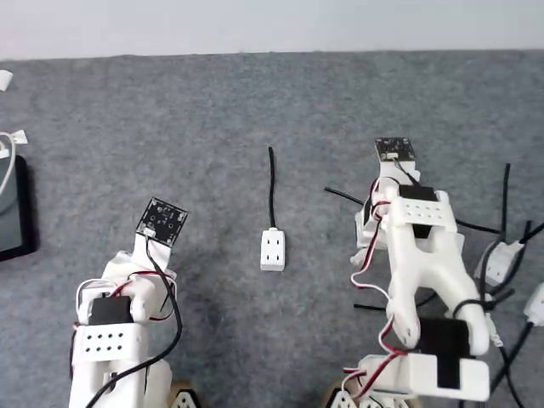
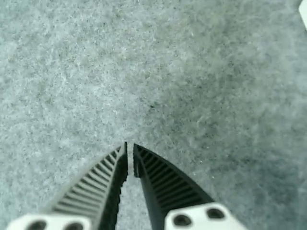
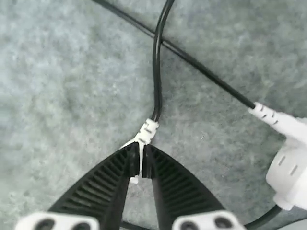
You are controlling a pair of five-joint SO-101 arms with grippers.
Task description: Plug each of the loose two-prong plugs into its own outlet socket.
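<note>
At the lower left of the high view, the left gripper hangs with its jaws pressed together on nothing, over bare grey carpet. At lower right, the right gripper is clamped on a white two-prong plug. The plug's black cord crosses a second cord, and a white outlet socket lies near it. Mid-frame, a white outlet block lies apart from both arms. Beyond it, open carpet runs to a white wall. A dark flat device sits at the left edge.
</note>
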